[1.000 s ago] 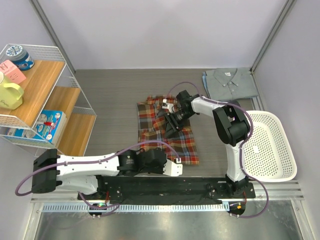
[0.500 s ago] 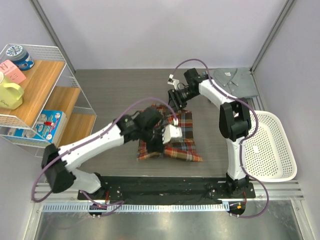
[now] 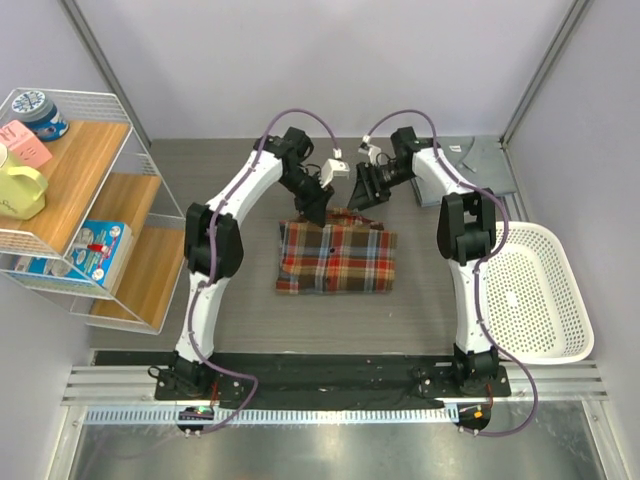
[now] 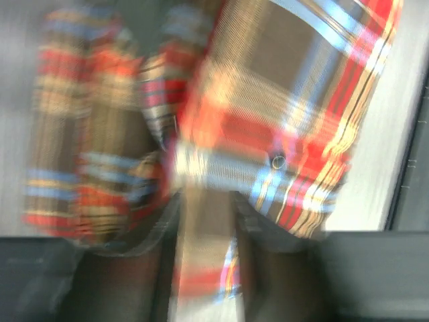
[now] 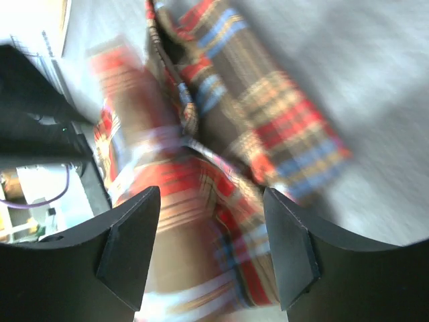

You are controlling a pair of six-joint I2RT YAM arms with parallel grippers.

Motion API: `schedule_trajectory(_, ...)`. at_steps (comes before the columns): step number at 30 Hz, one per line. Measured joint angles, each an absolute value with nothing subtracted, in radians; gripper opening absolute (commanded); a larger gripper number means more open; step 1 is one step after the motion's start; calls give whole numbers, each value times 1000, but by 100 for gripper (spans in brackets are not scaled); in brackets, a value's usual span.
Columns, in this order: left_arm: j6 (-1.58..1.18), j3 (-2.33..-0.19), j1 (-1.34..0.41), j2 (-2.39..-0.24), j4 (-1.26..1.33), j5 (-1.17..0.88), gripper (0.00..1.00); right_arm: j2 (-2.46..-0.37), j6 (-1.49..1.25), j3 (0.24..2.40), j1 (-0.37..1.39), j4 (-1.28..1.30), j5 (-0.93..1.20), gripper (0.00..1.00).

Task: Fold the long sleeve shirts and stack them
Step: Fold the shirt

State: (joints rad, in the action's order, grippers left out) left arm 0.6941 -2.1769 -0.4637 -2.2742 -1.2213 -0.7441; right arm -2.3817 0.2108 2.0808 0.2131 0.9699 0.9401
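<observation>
We find the plaid shirt (image 3: pixel 337 260) folded into a rectangle at the desk's centre. The left gripper (image 3: pixel 316 208) hovers above its far edge with opening fingers, while the right gripper (image 3: pixel 358 196) stands wide beside it. The grey-blue shirt (image 3: pixel 478 158) lies at the far right corner, so we judge stacking outstanding.

Collared shirt (image 3: pixel 489 166) lies behind-right of flannel shirt (image 3: pixel 337 262); basket (image 3: pixel 578 305) right.

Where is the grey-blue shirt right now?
In the top view the grey-blue shirt lies at the table's far right corner, just beyond the white basket.
</observation>
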Motion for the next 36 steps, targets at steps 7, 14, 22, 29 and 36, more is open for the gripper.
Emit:
schedule_trajectory(7, 657, -2259, -342, -2376, -1225, -730, 66, -2387, 253, 2114, 176, 938, 850, 69)
schedule_trajectory(14, 575, -1970, -344, -2177, -1050, -652, 71, -2385, 259, 2066, 203, 860, 839, 64)
schedule_trajectory(22, 557, -1822, -435, -2140, -918, -584, 65, -2385, 272, 2015, 281, 776, 804, 45)
schedule_trajectory(29, 604, -1555, -448, -2086, -863, -558, 61, -2322, 305, 1806, 283, 732, 807, 43)
schedule_trajectory(36, 587, -1351, -502, -1876, -883, -612, 64, -2108, 320, 1468, 287, 747, 806, 49)
